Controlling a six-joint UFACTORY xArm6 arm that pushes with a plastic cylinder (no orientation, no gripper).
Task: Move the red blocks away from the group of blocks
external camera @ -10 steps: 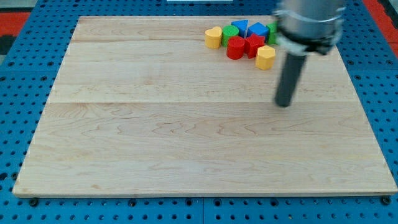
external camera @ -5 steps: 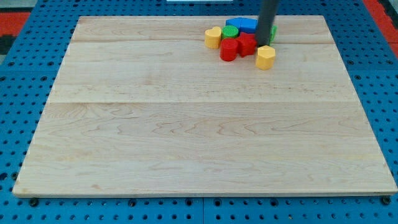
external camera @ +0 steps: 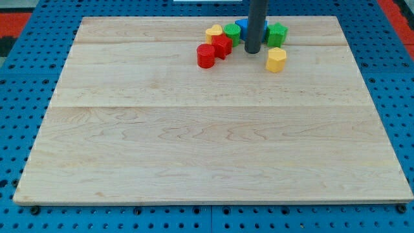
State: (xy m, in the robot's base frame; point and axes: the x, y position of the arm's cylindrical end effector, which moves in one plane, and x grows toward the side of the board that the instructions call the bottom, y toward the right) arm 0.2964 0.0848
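Note:
A red cylinder [external camera: 206,56] and a red angular block [external camera: 222,46] lie touching near the view's top, left of my tip [external camera: 252,51]. The rod comes down from the top edge and its tip stands on the board, a small gap right of the red angular block. Behind the reds are a yellow block [external camera: 213,31] and a green block [external camera: 232,32]. A blue block [external camera: 243,26] is partly hidden behind the rod. A green block [external camera: 277,33] sits right of the rod and a yellow block [external camera: 276,59] lies below it.
The wooden board [external camera: 207,149] lies on a blue perforated table [external camera: 19,110]. All blocks cluster near the board's top edge, right of centre.
My tip has moved left along the cluster. The two red blocks have slid left and slightly down, and the left yellow and green blocks have shifted left. The right green block now shows.

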